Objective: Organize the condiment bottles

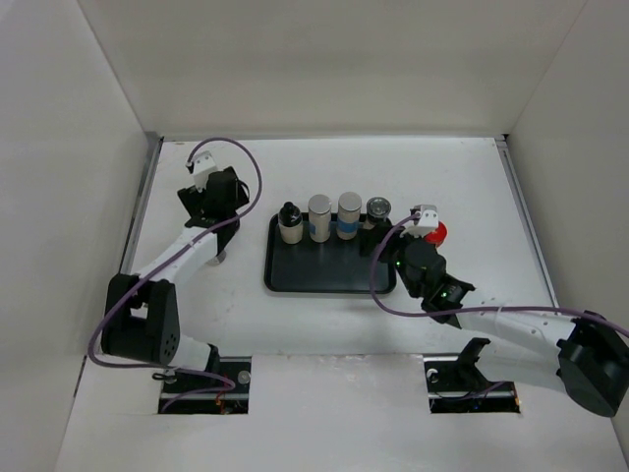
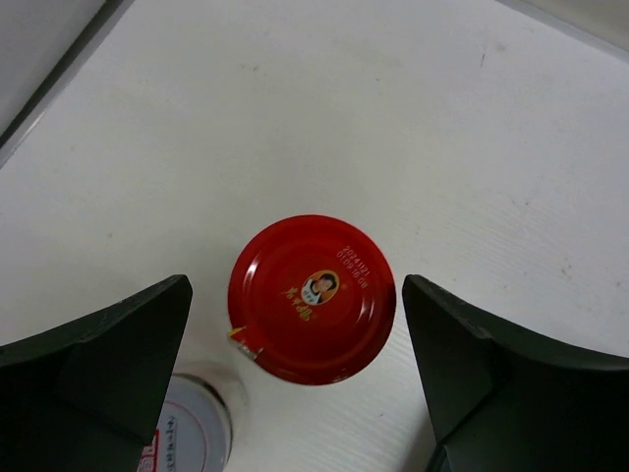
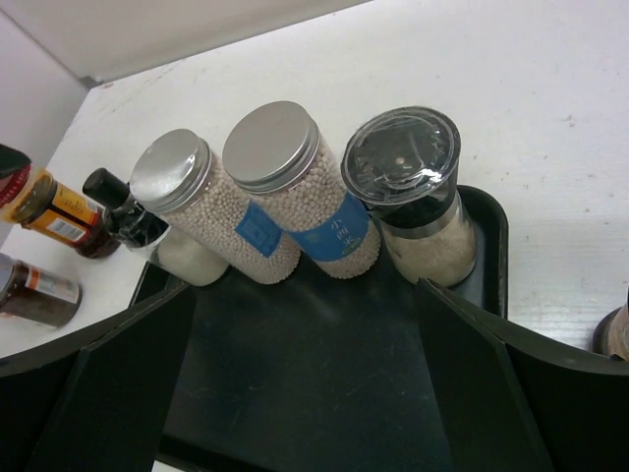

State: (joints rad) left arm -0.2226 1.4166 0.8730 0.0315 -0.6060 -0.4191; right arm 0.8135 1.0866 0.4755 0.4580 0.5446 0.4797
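A red-lidded jar (image 2: 313,298) stands on the white table, and my left gripper (image 2: 295,290) hangs open straight above it, one finger on each side and neither touching. A white-lidded jar (image 2: 192,430) stands close beside it. In the overhead view the left gripper (image 1: 211,202) hides the red-lidded jar and part of the white-lidded one. On the black tray (image 1: 329,275) the back row holds a black-capped bottle (image 1: 290,222), two white cylinders with blue labels (image 1: 319,217) (image 1: 349,214) and a dark-lidded shaker (image 1: 378,210). My right gripper (image 3: 305,295) is open and empty over the tray's bare floor. Another red-lidded jar (image 1: 437,233) stands right of the tray.
White walls close in the table on the left, back and right. In the right wrist view two brown jars (image 3: 54,211) (image 3: 34,290) stand off the tray's left side. The tray's rim (image 3: 491,246) lies just beyond the right finger. Purple cables loop above both wrists.
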